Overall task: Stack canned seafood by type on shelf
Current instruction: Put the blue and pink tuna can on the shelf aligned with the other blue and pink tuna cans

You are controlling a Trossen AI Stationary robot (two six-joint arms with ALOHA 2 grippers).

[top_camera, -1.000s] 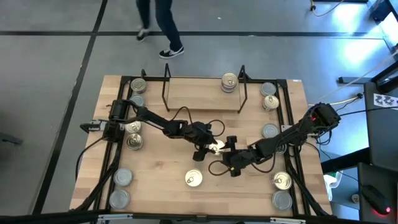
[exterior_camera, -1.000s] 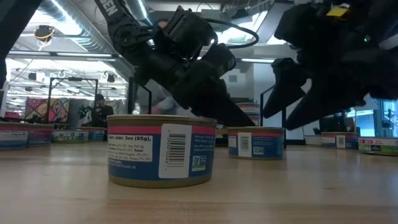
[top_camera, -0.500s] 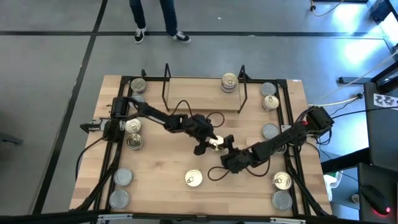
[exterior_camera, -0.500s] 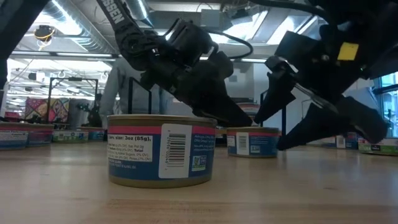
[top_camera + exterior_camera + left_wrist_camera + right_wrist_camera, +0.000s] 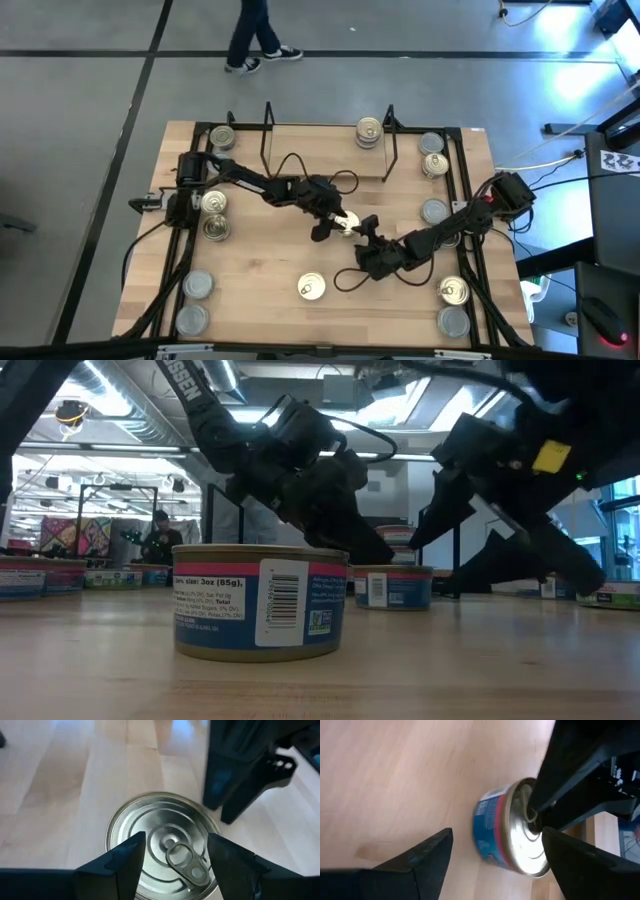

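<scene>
While the right gripper [image 5: 366,232] waits just beside, fingers apart, the left gripper [image 5: 333,224] straddles the upright can [image 5: 162,842], fingers apart.

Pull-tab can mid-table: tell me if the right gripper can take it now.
Probably not: the left gripper hangs directly over the pull-tab can, fingers straddling it, so the open right gripper beside it looks blocked.

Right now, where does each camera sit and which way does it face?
High: above the table, facing down; both arms, shelf.
Low: at tabletop height, facing the room; nearest can, both arms overhead.
Left wrist: above the pull-tab can, between left claw fingers.
Right wrist: faces the same can side-on; right claw open.
Both wrist views share that can.
</scene>
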